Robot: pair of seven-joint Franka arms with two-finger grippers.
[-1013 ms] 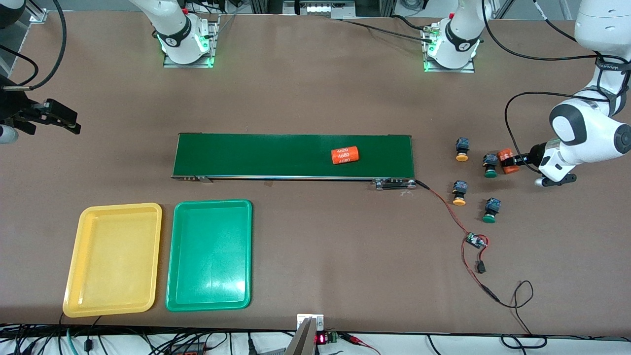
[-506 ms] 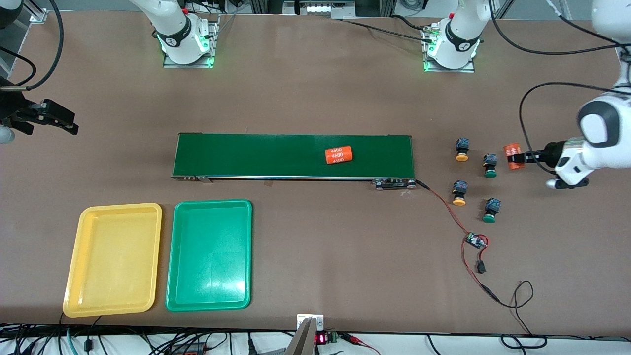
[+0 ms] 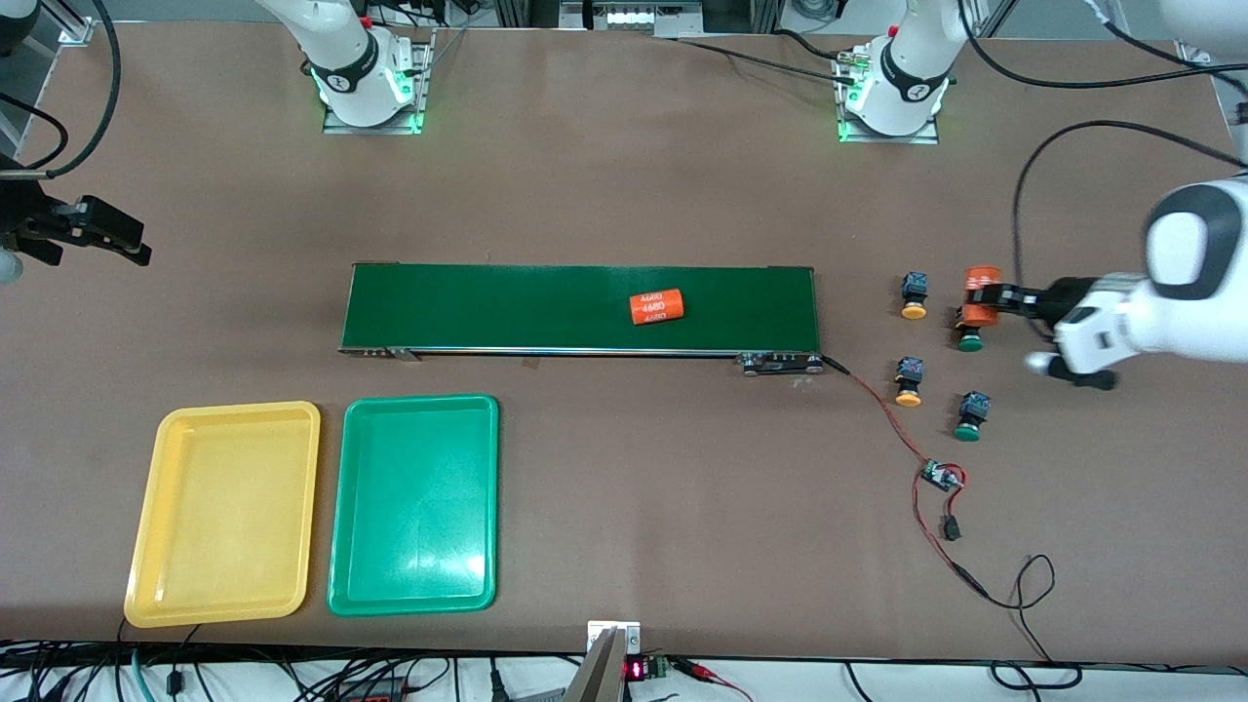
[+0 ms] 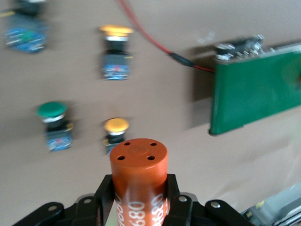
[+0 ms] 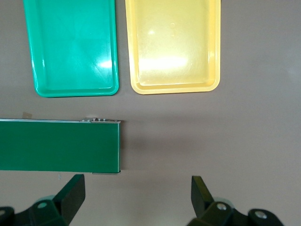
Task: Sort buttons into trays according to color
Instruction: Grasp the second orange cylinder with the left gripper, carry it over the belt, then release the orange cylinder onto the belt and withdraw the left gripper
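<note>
Left claw (image 3: 996, 297), back over green button (image 3: 969, 340), clamping smooth orange cylinder (image 4: 138, 176).

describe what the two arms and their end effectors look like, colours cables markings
Both arms are glossy white with rounded links and dark grey joint caps, on bases ringed by green light. Black cables loop loosely alongside each. The left end effector has black fingers on a white housing; the right end effector is black too, and its fingers show dark green up close. No markings are readable on either.

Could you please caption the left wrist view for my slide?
Left hand gripping an orange cylinder above four buttons.
</note>
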